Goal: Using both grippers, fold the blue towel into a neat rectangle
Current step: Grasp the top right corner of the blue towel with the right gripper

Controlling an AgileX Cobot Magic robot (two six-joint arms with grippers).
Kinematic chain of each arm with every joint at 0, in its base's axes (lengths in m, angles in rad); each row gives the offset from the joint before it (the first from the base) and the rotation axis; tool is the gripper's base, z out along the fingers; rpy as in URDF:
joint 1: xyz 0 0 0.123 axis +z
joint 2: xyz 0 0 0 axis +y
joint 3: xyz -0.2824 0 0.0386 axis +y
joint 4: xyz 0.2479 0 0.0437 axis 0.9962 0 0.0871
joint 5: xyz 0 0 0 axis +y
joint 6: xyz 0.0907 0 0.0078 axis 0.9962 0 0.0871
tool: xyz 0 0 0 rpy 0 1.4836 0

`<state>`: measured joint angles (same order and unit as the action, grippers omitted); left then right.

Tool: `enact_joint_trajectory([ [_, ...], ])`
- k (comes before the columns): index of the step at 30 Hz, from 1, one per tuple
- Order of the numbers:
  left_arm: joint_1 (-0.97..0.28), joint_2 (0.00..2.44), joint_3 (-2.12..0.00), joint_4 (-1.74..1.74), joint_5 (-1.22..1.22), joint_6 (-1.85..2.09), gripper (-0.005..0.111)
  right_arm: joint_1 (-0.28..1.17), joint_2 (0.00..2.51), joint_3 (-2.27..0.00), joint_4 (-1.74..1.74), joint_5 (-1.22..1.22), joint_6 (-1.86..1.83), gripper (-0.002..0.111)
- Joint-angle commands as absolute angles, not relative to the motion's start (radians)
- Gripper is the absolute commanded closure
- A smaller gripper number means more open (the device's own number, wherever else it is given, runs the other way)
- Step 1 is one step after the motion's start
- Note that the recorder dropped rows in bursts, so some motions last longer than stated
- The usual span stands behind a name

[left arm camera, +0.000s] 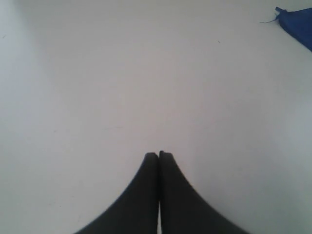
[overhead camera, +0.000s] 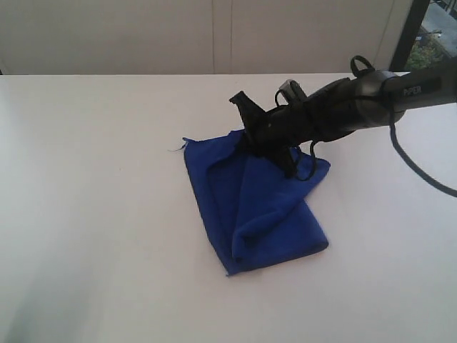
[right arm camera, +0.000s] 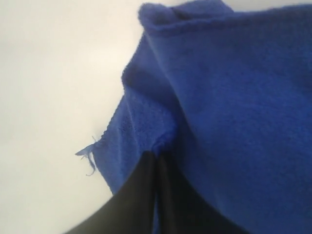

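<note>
1. surface [overhead camera: 86, 214]: white, flat and plain. it carries the towel near its middle, a little toward the right arm's side.
2. blue towel [overhead camera: 264, 207]: it lies partly doubled over and rumpled, with a soft rolled fold running down its length and its far edge gathered up under the right arm. it is not yet a neat rectangle. by its drape i judge it light, limp and soft, with a nap that clings to itself. a single pinch would let the rest sag and trail, so the stitched edge at the corners looks the best hold, one end effector to each corner with the edge kept taut between them.
3. right end effector [right arm camera: 156, 155]: its fingers are together, clamped on a pucker of the towel's cloth at the far edge, near the corner that bears the thread.
4. left end effector [left arm camera: 159, 154]: its fingers are pressed together on nothing, over bare surface well apart from the towel. only one towel corner shows at the edge of its own view.
5. loose thread [right arm camera: 87, 158]: a small frayed wisp at the towel's corner, too flimsy to grip.
</note>
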<state>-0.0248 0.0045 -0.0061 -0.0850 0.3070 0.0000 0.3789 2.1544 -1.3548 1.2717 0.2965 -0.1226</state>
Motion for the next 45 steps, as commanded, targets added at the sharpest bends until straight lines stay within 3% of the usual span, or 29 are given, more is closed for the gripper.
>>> enact_joint_trajectory([
  [1,-0.022,0.0,0.0,-0.088,0.306,0.0,0.107,0.378,2.102,-1.36,1.12,0.292,-0.131,0.108],
  [20,-0.022,0.0,0.0,-0.088,0.306,0.0,0.107,0.345,1.95,-1.36,0.381,0.55,0.023,0.108],
  [45,-0.022,0.0,0.0,-0.088,0.306,0.0,0.107,0.345,1.973,-1.36,0.323,0.534,0.09,0.108],
])
